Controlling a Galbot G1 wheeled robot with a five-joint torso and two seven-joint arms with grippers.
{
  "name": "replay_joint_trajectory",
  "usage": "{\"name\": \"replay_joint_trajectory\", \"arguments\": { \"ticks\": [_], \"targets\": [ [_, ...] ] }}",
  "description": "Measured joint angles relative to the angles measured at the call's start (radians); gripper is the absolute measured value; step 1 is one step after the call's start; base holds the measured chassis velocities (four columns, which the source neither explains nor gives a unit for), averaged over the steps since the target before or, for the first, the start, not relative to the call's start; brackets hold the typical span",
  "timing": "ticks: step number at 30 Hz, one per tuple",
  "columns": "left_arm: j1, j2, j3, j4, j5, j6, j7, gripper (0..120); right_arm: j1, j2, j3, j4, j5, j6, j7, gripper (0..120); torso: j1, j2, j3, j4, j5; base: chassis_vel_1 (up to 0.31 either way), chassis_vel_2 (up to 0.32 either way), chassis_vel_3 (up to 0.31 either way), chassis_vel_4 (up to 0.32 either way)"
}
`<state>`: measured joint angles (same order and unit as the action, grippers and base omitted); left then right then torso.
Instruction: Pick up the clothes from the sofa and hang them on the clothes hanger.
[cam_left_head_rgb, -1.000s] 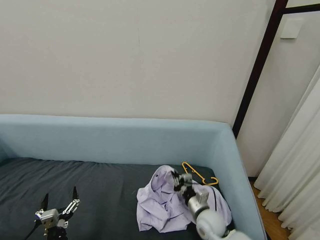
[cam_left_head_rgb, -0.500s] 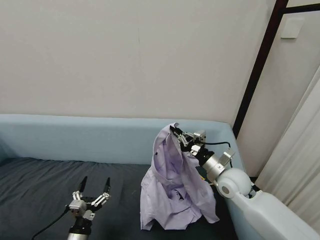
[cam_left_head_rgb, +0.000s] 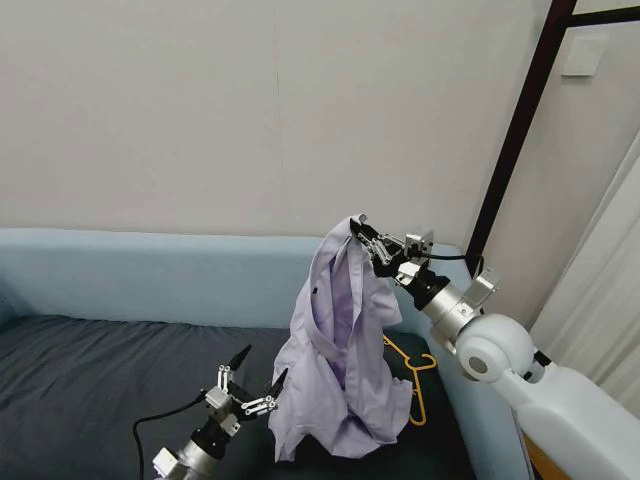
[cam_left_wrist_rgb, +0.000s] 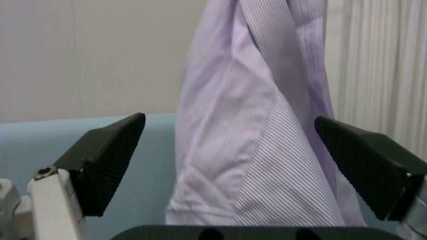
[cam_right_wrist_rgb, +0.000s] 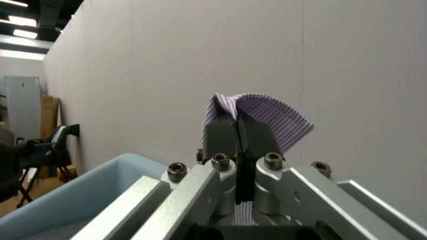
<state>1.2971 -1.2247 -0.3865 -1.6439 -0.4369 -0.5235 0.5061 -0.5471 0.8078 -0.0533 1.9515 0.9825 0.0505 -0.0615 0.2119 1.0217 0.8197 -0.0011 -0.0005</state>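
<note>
Pale wall behind, blue sofa (cam_left_head_rgb: 150, 280) below. My right claw (cam_left_head_rgb: 362, 232) is clamped on the purple shirt (cam_left_head_rgb: 340, 340) at its top, so it hangs long and vertical. My left claw (cam_left_head_rgb: 258, 372), spread wide, sits low, facing the hem. The orange hanger (cam_left_head_rgb: 430, 362) lies on the seat beyond the shirt.

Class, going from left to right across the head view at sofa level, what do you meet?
left tool → purple shirt → yellow hanger → sofa's right arm → dark door frame → white curtain

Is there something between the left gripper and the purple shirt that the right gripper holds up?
Nothing visible. The left gripper, jaws open, faces the shirt directly over the sofa; the right gripper pinches the shirt's top.
</note>
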Motion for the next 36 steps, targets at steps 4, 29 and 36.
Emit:
{"name": "replay_joint_trajectory", "arguments": {
  "ticks": [4,29,36],
  "targets": [
    [-0.012,-0.020,0.035,0.030,0.030,0.000,0.011,100,0.006,-0.014,0.011,0.001,0.004,-0.005,0.004,0,0.000,0.000,0.000,-0.0002,0.0000,0.000,0.000,0.000,0.000],
    [-0.157,-0.094,0.170,0.081,0.065,0.006,-0.132,100,0.002,-0.006,0.012,-0.047,0.000,-0.008,0.011,0,0.000,0.000,0.000,0.0000,-0.0001,0.000,0.000,0.000,0.000],
    [-0.223,-0.090,0.224,0.074,0.037,0.021,-0.171,100,0.002,0.018,0.006,-0.074,-0.009,-0.007,0.011,0,0.000,0.000,0.000,0.0000,0.0000,0.000,0.000,0.000,0.000]
  ]
}}
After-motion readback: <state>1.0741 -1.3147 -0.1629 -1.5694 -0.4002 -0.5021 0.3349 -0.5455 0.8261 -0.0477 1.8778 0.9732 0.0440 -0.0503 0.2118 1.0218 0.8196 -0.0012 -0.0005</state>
